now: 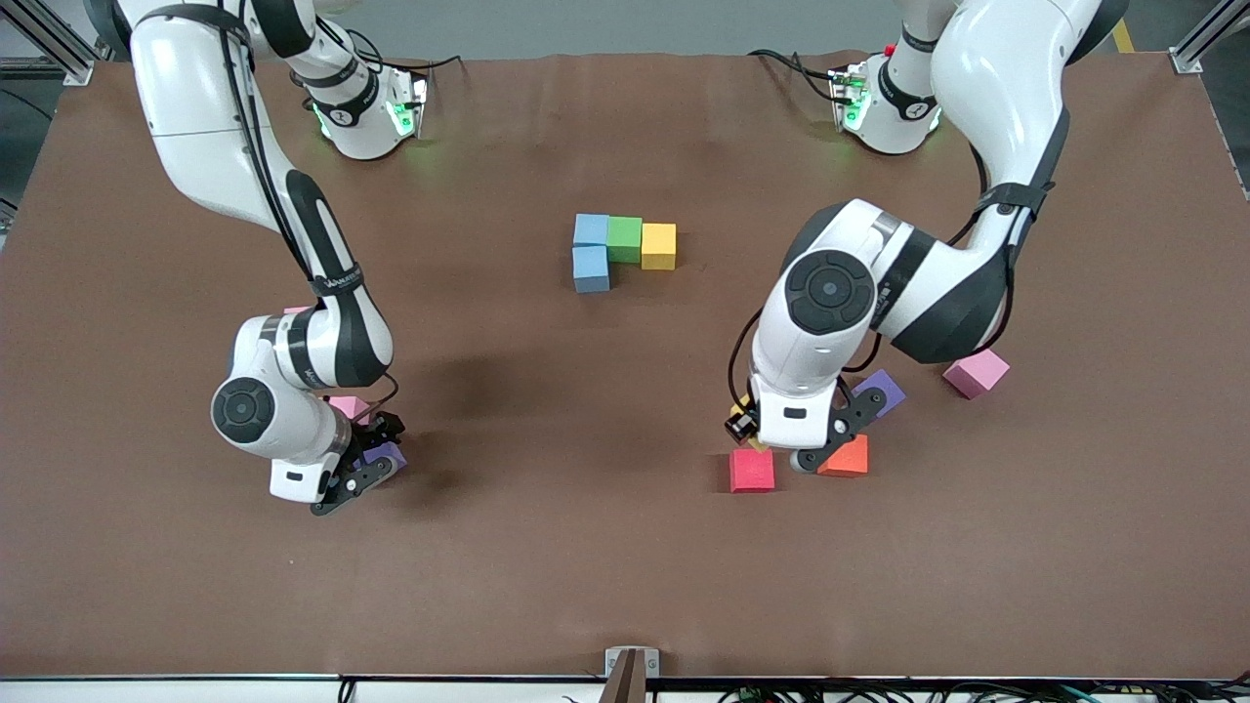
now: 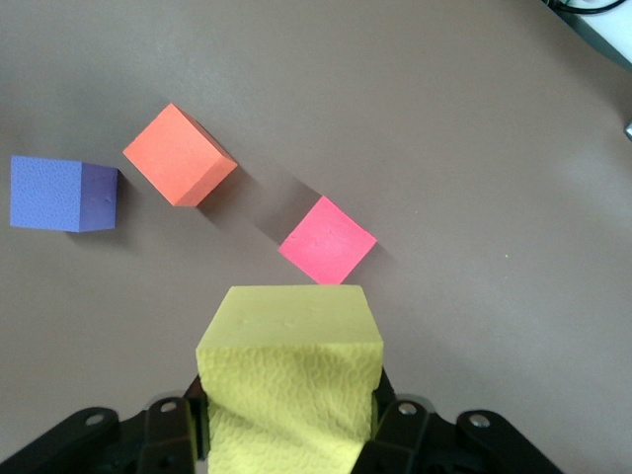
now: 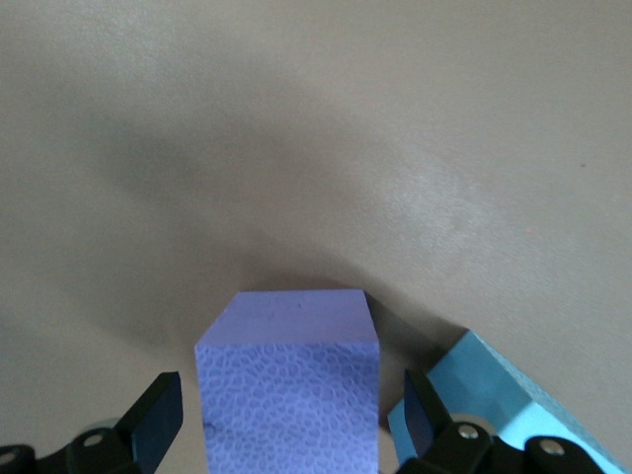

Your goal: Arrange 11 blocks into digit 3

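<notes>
The left end effector (image 2: 286, 434) is clamped on a yellow block (image 2: 289, 380), high over the table (image 1: 625, 547) by the red block (image 1: 752, 470) and orange block (image 1: 846, 456). It is already high enough for carrying, so neither neighbour gets nudged. The right end effector (image 3: 286, 420) stands open astride a purple block (image 3: 288, 380), not yet gripping. The started figure (image 1: 622, 251), two blue, green, yellow, forms an L, its bar running along the table's length.
</notes>
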Motion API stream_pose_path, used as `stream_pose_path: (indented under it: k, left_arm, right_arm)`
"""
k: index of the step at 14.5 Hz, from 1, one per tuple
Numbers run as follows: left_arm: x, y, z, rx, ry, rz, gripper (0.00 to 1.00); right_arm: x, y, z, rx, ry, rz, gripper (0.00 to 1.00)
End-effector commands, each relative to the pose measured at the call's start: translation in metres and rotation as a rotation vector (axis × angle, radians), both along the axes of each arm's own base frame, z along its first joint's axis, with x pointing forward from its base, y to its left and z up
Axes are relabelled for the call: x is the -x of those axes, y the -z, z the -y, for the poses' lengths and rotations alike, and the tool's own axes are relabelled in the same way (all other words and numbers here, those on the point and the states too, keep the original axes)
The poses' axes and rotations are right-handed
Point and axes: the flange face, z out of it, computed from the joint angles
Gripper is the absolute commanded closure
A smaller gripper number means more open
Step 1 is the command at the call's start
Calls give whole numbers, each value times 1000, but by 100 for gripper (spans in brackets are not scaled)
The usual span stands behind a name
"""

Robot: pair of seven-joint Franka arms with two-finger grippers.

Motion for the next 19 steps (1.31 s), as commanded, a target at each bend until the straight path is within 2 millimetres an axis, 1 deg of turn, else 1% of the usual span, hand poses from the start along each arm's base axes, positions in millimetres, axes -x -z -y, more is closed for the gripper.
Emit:
stream_pose_path:
  k: [1,2,3,4,5,6,7,8,9,10,11,12,14,15,16,17,19]
  left_arm:
    - [6,-3,2,5,35,-11,62]
    - [5,-4,1,13,22,-14,64]
    - [-1,-5,-11,23,2,-19,64]
    - [-4,-14,-20,28,-8,-9,64]
    - [-6,-18,-24,30,-8,-3,63]
    - [-9,-18,-30,30,-5,-3,63]
    - [-13,-20,-38,55,-26,-11,63]
    - [-19,-23,-51,98,-55,-30,63]
    - [-27,-36,-74,126,-68,-26,63]
    - [-30,-44,-88,126,-28,-17,63]
    - [-31,-50,-95,131,9,-13,63]
    - [-36,-53,-111,144,12,-12,63]
    - [-41,-58,-127,144,63,-1,63]
    - [-42,-68,-138,140,90,15,63]
    - [-43,-69,-145,131,108,10,63]
    - [-40,-70,-148,110,128,-7,63]
    - [-38,-70,-152,95,180,-21,63]
  right_arm:
    - [-4,1,-4,-10,-10,6,41]
    - [-4,1,-6,-11,-10,6,53]
    - [-3,-1,-9,-15,0,2,62]
    - [-2,-4,-19,-17,0,5,66]
    - [0,-10,-34,-18,23,12,69]
    - [4,-14,-51,-17,65,15,69]
    - [11,-20,-75,-15,106,5,69]
    - [21,-24,-97,-8,132,-22,71]
    - [31,-24,-115,5,163,-52,72]
    - [39,-27,-136,12,212,-58,73]
    - [50,-29,-159,17,250,-57,73]
    - [58,-28,-177,22,289,-58,73]
    - [79,-27,-217,32,364,-58,73]
    - [89,-26,-235,37,394,-56,73]
    - [99,-25,-250,40,423,-57,73]
    - [110,-24,-266,45,443,-57,73]
    - [132,-18,-290,59,464,-62,73]
